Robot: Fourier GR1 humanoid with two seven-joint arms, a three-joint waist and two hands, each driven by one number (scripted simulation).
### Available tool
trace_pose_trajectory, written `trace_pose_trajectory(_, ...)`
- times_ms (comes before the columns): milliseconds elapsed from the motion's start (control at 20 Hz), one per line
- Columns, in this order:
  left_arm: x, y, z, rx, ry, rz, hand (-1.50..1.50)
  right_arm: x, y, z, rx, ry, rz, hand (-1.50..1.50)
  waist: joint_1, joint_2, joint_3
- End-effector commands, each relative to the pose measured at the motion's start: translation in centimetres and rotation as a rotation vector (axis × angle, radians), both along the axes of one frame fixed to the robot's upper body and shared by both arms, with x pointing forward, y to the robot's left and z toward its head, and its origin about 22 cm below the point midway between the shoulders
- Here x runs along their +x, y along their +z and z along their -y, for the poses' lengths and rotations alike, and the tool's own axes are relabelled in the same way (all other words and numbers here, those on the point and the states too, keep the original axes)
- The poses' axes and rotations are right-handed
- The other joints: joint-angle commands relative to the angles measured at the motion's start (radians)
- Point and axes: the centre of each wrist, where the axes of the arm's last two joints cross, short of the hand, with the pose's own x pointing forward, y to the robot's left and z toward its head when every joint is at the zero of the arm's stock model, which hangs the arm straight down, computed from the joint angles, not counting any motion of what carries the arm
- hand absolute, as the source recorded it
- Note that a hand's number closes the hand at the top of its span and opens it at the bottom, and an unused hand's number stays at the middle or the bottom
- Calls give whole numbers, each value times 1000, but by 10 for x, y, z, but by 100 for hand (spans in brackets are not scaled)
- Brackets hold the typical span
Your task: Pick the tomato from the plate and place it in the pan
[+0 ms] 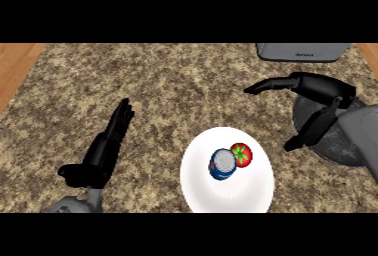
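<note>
On the desk (pixel 162 75) I count one white plate (pixel 221 197), one tomato (pixel 242 154), one blue can (pixel 221 164) with a grey top, one dark pan (pixel 325 145) and one grey box (pixel 303 51) at the far edge. The tomato lies on the plate, in its upper right part, and it touches the can, which stands just to its left. The tomato is red and round, with a green star-shaped stalk on top. The right hand (pixel 317 90) is above the pan, up and to the right of the tomato and apart from it; its fingers (pixel 262 87) are spread and relaxed, one pointing to the left and the thumb pointing down toward the plate's right side, and they hold nothing. The pan is mostly hidden under this hand and its grey forearm, just beside the plate's right edge. The left hand (pixel 111 135) rests at the left side of the desk, well apart from the plate, with straight fingers pointing away, also holding nothing.
</note>
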Motion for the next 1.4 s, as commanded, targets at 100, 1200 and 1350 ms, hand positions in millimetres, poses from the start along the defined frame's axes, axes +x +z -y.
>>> trace_pose_trajectory(100, 0, -4, 0, 0, -10, 17, 0, 22, 27, -20, -173, 153, 60, -150, -6, -2, -1)
trace_pose_trajectory(1200, 2, 4, -13, -5, -2, 11, 0, -21, -53, -139, -935, 491, 295, -150, -25, -8, -1)
trace_pose_trajectory(1350, -9, -4, -1, -31, 19, 5, 0, -27, -76, -138, -897, 478, 292, -150, -27, -9, -1)
